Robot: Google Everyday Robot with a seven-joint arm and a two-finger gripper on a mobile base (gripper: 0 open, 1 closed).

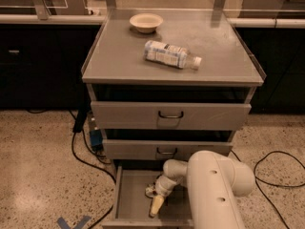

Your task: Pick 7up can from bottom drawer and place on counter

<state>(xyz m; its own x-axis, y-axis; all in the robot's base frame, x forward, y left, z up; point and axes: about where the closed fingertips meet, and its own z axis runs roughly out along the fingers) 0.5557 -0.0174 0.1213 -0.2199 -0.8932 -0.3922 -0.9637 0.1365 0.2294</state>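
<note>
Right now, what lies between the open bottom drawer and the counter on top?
The middle drawer and the top drawer, each with a dark handle, in the camera view. The gripper is down in the bottom drawer by the 7up can.

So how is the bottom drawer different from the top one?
The bottom drawer is pulled far out, floor showing; the top drawer shows mainly its front and handle. The gripper is down inside the bottom drawer; nothing reaches into the top drawer. Both are grey metal.

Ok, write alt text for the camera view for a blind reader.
A white robot arm reaches into the open bottom drawer, its gripper beside a small can. A bottle lies and a bowl sits on the counter above.
</note>
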